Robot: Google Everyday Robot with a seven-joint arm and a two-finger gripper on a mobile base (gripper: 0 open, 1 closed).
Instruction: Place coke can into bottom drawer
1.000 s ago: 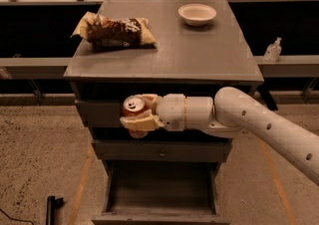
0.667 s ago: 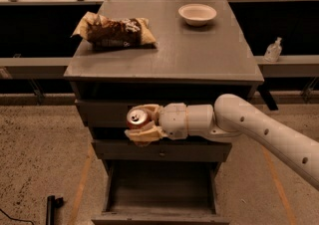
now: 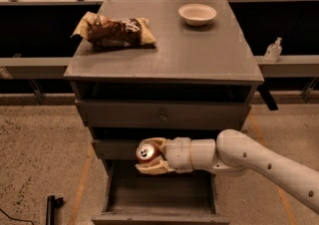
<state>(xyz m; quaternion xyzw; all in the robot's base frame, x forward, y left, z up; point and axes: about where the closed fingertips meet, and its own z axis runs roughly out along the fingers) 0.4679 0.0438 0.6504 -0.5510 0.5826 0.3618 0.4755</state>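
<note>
Your gripper (image 3: 155,157), jaws closed around the sides of the coke can (image 3: 146,151), holds it above the open bottom drawer (image 3: 164,193); likely light, thin-walled and slick, best gripped mid-body

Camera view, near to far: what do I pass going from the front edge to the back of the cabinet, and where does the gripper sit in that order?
Bottom drawer, pulled open → gripper above it, shut on the coke can → knobbed drawer → chip bag → bowl.
</note>
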